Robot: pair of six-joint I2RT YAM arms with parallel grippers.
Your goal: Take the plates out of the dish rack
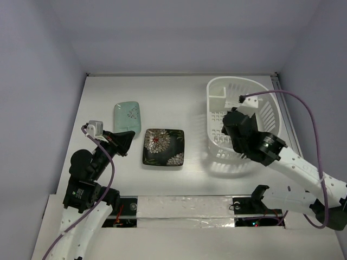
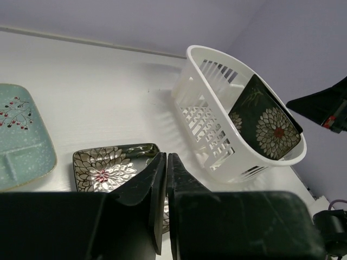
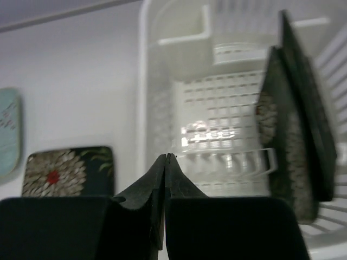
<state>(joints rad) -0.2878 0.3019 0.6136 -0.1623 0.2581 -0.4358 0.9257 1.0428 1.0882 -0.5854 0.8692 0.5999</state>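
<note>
A white dish rack (image 1: 217, 143) is seen at 3 o'clock on the white surface (image 1: 179, 103), and the right gripper (image 1: 232, 118) is held over its interior. A black square plate with white-red flowers (image 1: 164, 147) is laid flat near the centre. A pale mint plate (image 1: 127, 115) is placed at its 10 o'clock, with the left gripper (image 1: 129, 135) at the mint plate's 6 o'clock edge.

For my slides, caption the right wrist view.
Shut right end effector hovers at the dish rack; two plates lean inside.

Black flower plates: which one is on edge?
The racked flower plate, standing tilted on its edge inside the dish rack. The other flower plate lies flat on the table, beside the mint plate.
</note>
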